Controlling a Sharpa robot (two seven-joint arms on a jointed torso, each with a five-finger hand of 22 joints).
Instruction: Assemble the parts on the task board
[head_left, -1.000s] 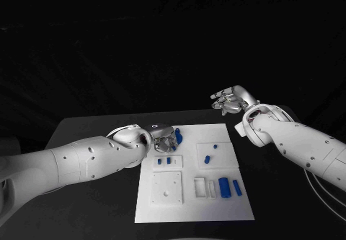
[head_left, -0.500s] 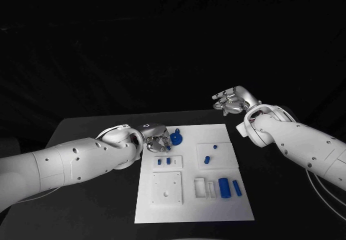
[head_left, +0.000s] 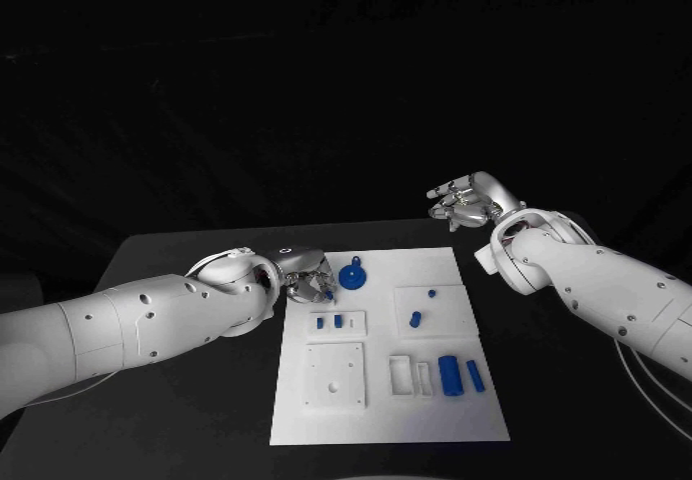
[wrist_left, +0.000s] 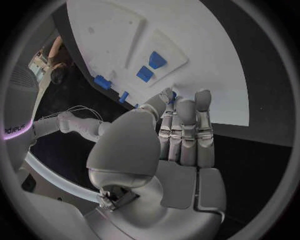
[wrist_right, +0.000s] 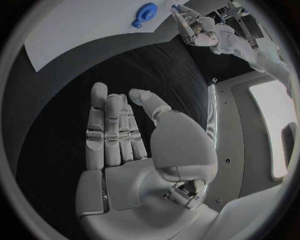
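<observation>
The white task board (head_left: 389, 420) lies in the middle of the table. A blue disc with a knob (head_left: 355, 273) rests on its far left corner and also appears in the right wrist view (wrist_right: 145, 11). My left hand (head_left: 306, 283) hovers at the board's left edge just beside the disc, not touching it. Its fingers (wrist_left: 186, 130) lie close together with the thumb alongside. A sliver of blue (wrist_left: 173, 95) shows at the fingertips; I cannot tell whether it is pinched. My right hand (head_left: 464, 203) is raised beyond the table's far edge, palm (wrist_right: 125, 145) bare, fingers straight.
Two small blue pieces (head_left: 329, 322) sit in a raised plate on the board. A peg (head_left: 430, 293) and a short piece (head_left: 413, 318) sit on the right plate. Two blue cylinders (head_left: 459, 375) lie beside white frames (head_left: 408, 375) and a holed plate (head_left: 333, 375).
My left hand has drawn back to the left off the blue disc, which now shows whole. The disc stays in place. My right hand has barely moved.
</observation>
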